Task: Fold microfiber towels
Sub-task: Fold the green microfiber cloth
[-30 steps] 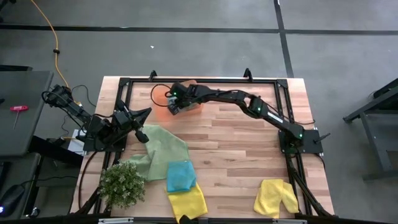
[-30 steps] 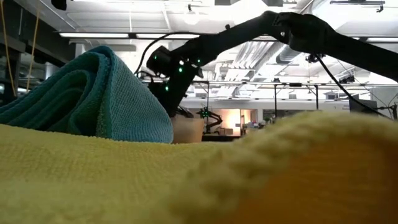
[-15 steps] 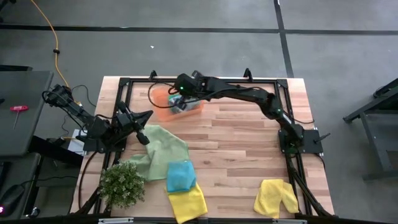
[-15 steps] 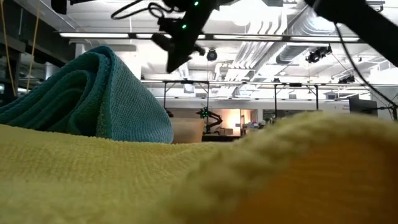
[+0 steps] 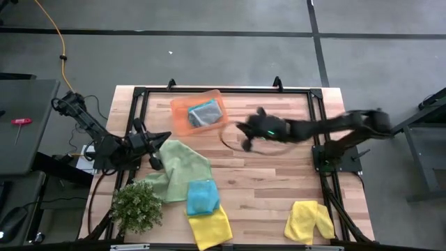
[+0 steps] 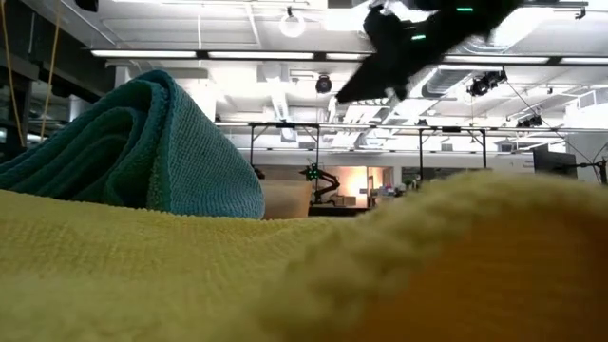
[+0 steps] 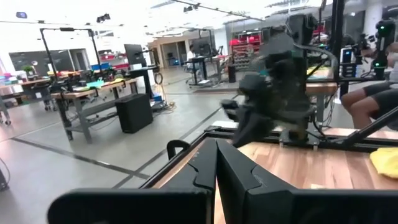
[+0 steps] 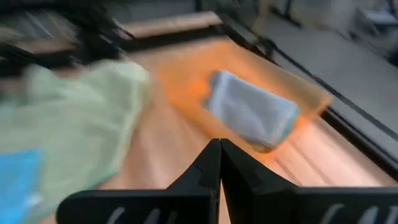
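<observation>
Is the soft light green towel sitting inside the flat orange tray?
No, the soft light green towel lies on the wooden table, while the flat orange tray holds a folded grey towel.

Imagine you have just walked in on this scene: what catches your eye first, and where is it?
Probably the orange tray at the table's far edge, with a folded grey towel lying in it. Next, the right end effector in mid-air over the middle of the table, shut and empty. Then the loose cloths at the near edge: a light green towel, a teal-blue towel and two yellow towels.
</observation>
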